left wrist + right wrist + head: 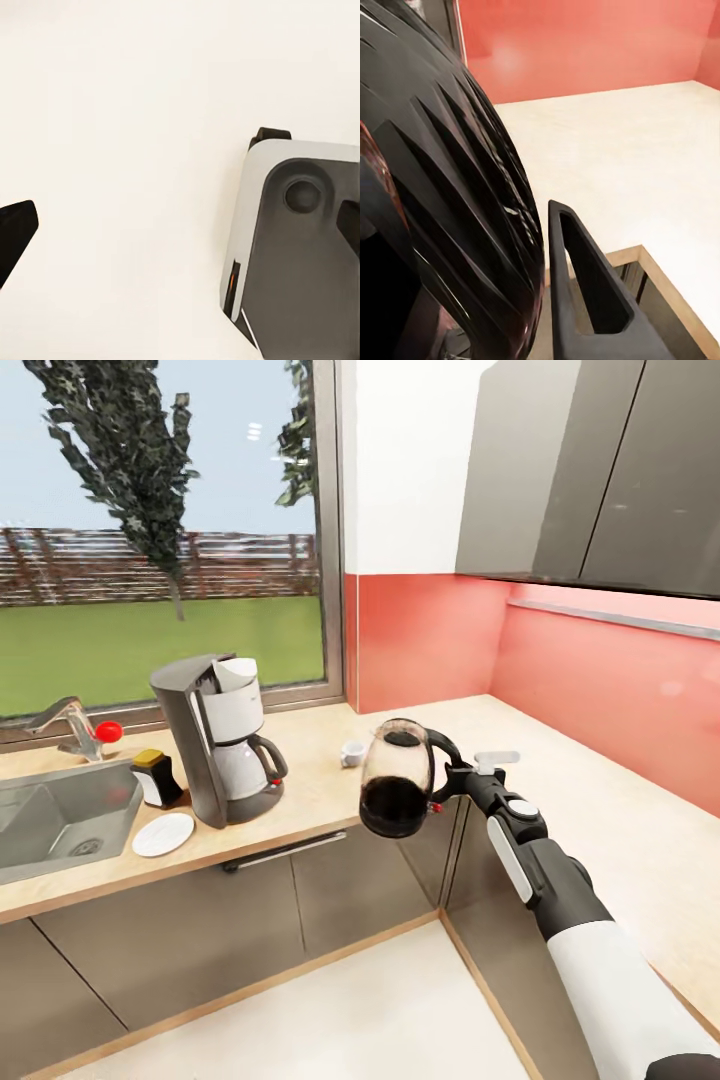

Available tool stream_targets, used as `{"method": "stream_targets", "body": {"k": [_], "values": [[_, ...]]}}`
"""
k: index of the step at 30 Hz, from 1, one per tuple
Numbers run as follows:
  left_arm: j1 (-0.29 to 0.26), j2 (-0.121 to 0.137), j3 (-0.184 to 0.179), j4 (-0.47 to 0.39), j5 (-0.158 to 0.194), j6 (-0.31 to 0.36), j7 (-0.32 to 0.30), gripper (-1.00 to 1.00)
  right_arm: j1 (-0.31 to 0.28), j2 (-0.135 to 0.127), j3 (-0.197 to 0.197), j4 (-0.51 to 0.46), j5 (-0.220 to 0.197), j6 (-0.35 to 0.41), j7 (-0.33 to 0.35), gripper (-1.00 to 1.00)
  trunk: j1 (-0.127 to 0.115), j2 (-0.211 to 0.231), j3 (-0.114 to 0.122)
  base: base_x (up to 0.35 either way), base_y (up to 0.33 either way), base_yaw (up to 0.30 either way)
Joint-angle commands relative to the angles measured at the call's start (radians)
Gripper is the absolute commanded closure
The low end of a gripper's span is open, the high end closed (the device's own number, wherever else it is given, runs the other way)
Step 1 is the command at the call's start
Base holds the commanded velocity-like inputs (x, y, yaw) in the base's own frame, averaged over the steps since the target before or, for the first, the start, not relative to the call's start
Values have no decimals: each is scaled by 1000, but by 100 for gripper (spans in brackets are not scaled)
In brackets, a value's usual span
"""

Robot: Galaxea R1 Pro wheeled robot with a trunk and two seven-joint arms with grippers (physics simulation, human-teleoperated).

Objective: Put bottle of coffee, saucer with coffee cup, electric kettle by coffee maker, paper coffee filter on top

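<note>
The right arm reaches forward over the inner corner of the L-shaped light wood countertop (600, 800), and the right gripper (448, 772) is clamped on the black handle of the round glass electric kettle with dark liquid in its lower half (397, 778). The kettle hangs upright in the air, just off the counter's front edge and above the cabinet fronts, touching no surface. In the right wrist view the kettle's dark ribbed handle (450, 202) lies against one black finger (585, 285), with bare countertop beyond it up to the red backsplash (585, 45). To the left along the counter stands the grey and white drip coffee maker with its carafe (225, 738), upright, set back from the front edge. A small white coffee cup (352, 753) sits between the coffee maker and the kettle, well apart from both. A flat white round saucer (163, 834) lies close to the front edge, just beside the coffee maker's base on its sink side. The steel sink (50, 820) is at the far left. The counter run to the right of the kettle is bare and open. In the left wrist view the left gripper (180, 232) has its fingertips (15, 232) spread wide apart above a pale floor, with the robot's grey base (300, 247) below.
</note>
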Motion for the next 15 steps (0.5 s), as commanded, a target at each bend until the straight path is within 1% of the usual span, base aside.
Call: {"method": "stream_targets", "body": {"k": [1,2,4,8,11,15], "values": [[-1,0,7,1,-2,-3,-3,-100,-1,-1,3,-2,-9,4,-3,100,0,-2,-2,1,0,7],[5,-1,1,7,-7,2,2,-100,-2,5,9,-7,-9,10,-8,100,0,-2,-2,0,0,0],[16,1,-1,18,-8,12,-1,-100,-1,16,10,-1,-9,3,3,100,0,-2,-2,0,0,0],[31,1,0,38,-7,6,0,-100,-2,39,10,-10,-9,4,10,100,0,-2,-2,28,0,0],[35,1,0,55,-7,1,0,-100,-2,56,10,-26,-8,13,7,100,0,-2,-2,187,0,0],[40,1,0,67,-8,3,12,-100,-3,79,9,-47,-5,35,-10,100,0,-2,-2,305,-39,0]]}}
